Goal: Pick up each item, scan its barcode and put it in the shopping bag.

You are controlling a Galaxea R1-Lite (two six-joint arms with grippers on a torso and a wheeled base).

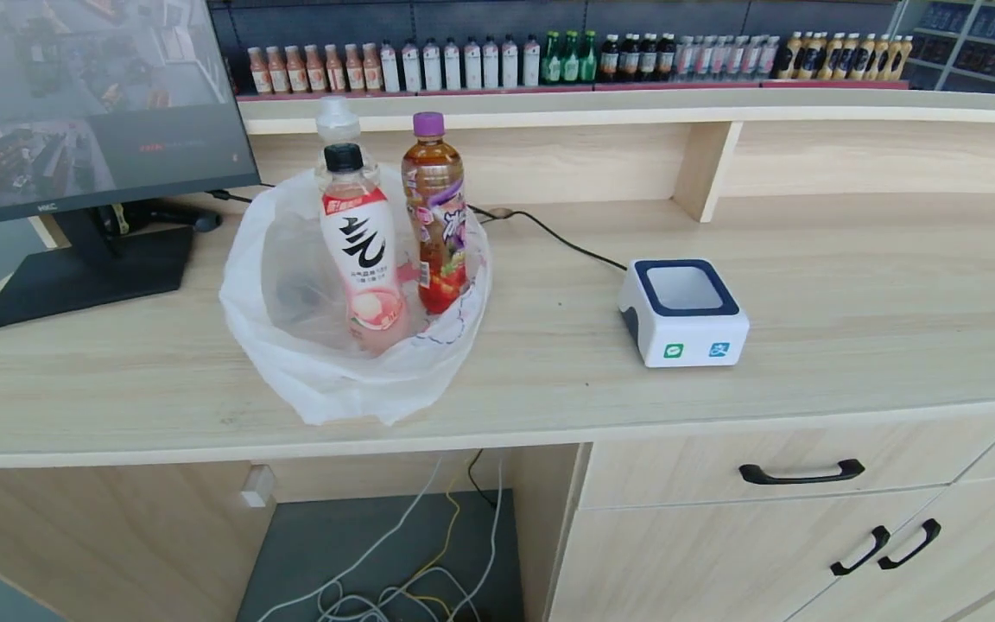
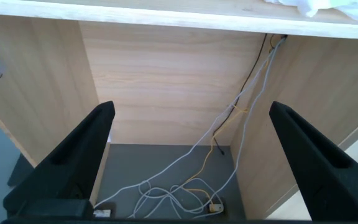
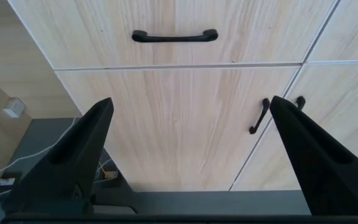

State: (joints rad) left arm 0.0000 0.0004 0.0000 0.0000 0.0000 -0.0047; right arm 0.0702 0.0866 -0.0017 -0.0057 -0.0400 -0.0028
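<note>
Shopping bag: we see it open on the tabletop, left of the scanner.
Bottles: pink-label bottle and purple-capped bottle stand upright in the bag, with a clear-capped bottle just behind them.
Left tool: released, empty, facing the cables under the tabletop.
Right tool: released, empty, facing the drawer fronts.

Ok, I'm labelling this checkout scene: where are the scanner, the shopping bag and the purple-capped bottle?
scanner (image 1: 686, 333), head view, white front face.
shopping bag (image 1: 325, 380), head view, near outer wall.
purple-capped bottle (image 1: 435, 225), head view, label at mid-body.
</note>
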